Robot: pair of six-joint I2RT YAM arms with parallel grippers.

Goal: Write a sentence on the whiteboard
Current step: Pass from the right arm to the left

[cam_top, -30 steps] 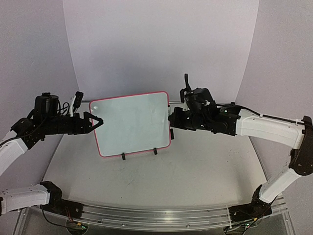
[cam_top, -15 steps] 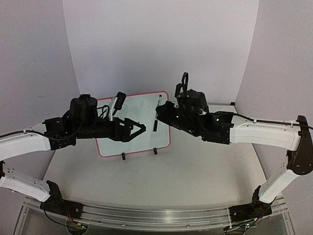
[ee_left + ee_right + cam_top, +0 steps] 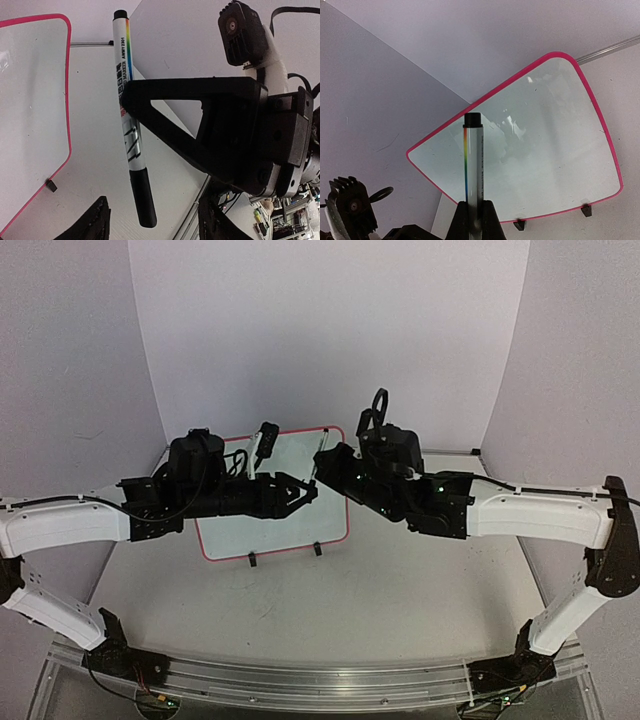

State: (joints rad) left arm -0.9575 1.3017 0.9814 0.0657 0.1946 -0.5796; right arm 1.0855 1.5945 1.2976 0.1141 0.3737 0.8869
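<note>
Ideally the half-open left gripper (image 3: 152, 216), astride the black cap (image 3: 143, 197), closes squarely on it while the right gripper (image 3: 472, 220), clamped on the marker (image 3: 131, 150), resists the pull.

The whiteboard (image 3: 285, 535) is a white rectangular panel with rounded corners and a thin pink-red rim. It stands upright, leaning slightly back, on two small black feet (image 3: 251, 560) at the far centre of the desk (image 3: 400, 600), glossy face toward the near side.
</note>
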